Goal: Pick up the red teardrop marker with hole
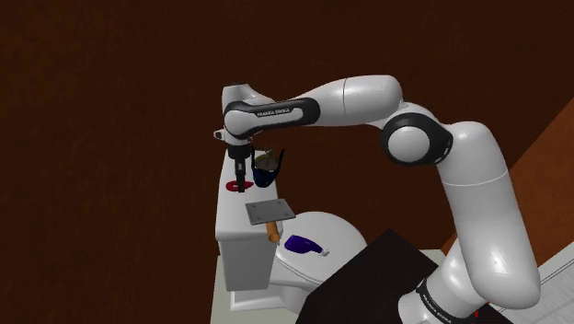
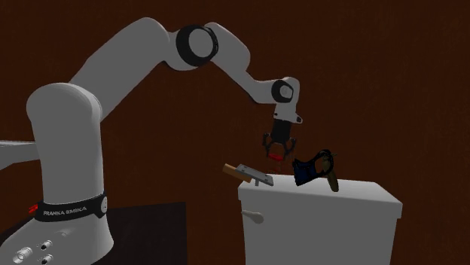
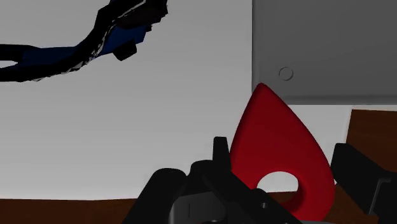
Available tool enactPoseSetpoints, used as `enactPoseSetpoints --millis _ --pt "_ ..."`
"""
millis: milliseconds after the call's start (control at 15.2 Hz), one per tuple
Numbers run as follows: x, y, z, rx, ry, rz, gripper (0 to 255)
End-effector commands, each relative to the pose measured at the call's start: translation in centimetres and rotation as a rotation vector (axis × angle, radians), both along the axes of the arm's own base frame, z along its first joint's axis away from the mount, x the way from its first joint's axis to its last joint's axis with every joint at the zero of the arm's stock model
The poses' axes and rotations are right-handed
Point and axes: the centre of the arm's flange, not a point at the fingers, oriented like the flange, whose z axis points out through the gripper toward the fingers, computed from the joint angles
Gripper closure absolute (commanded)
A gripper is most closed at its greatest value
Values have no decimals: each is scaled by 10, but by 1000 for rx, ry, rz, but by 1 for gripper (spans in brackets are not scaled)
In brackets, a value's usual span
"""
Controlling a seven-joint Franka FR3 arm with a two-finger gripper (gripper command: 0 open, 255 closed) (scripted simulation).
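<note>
Two things rest on the white lid of the toilet tank (image 2: 361,193): a dark blue and black item with looping black straps (image 2: 305,172), and a flat grey square plate (image 2: 253,174) with a brown handle (image 2: 231,169) that sticks out past the lid's edge. The strapped item looks hollow, but whether anything lies inside it cannot be told. The tank itself is covered by its lid. In the shoulder view a small dark blue object (image 1: 302,244) lies apart from these on the closed toilet seat (image 1: 338,228), below and in front of the tank. The black gripper (image 2: 278,153) points downward over the tank's end nearest the grey plate, and its two fingers are closed part way, pinching the red teardrop marker (image 2: 277,158) between them. In the wrist view the marker (image 3: 273,143) stands with its pointed tip away from the hand and its round hole (image 3: 278,183) near the palm; one finger (image 3: 219,153) presses its side, and the other sits against the opposite edge. Seen from the second exterior view, the marker hangs clear above the lid, beside the strapped item without touching it. The black stand (image 1: 386,271) sits at the shoulder view's lower right.
</note>
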Motion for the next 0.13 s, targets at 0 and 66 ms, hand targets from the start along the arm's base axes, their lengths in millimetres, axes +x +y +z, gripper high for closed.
enactPoseSetpoints --millis 0,66 --pt "0 -1 6 0 0 0 255" --pt "0 -1 6 0 0 0 255"
